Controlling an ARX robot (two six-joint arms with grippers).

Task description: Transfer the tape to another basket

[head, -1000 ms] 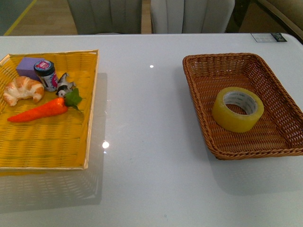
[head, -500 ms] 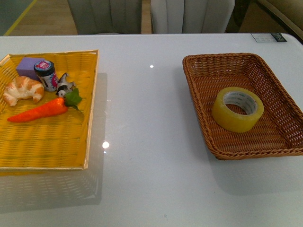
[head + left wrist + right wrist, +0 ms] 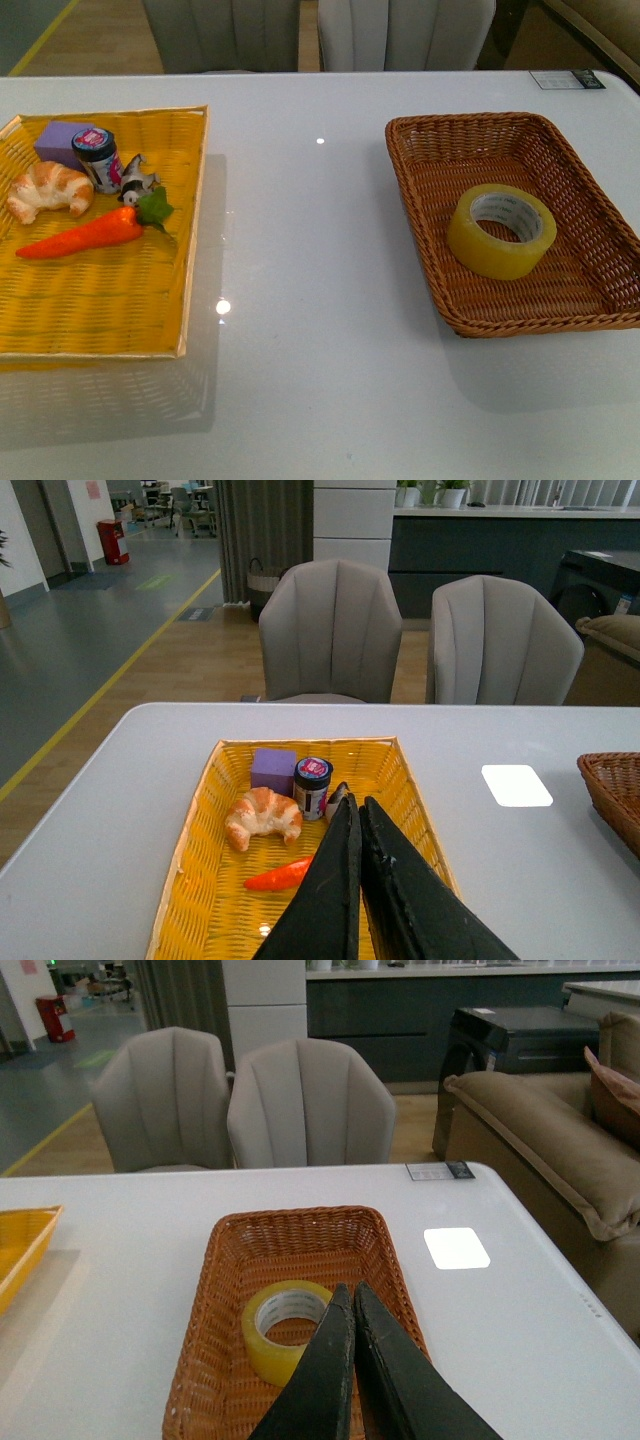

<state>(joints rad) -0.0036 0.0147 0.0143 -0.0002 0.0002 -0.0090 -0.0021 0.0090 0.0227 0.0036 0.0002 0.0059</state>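
We found the tape (image 3: pixel 502 230) lying tilted on the floor of the brown basket (image 3: pixel 420 215), its open core turned upward, a posture we judged convenient for a pinch across the roll's wall. Our right end effector (image 3: pixel 347 1295) was held back short of that basket with its fingers pressed together, holding nothing, while the left end effector (image 3: pixel 356 806), likewise pressed together and empty, was held back short of the yellow tray (image 3: pixel 190 210), well to the basket's left across the tabletop (image 3: pixel 310 240). We judged that tray the likely destination, since it already carried a croissant (image 3: pixel 48 190), carrot (image 3: pixel 82 234) and jar (image 3: pixel 98 158), with bare weave nearer us.
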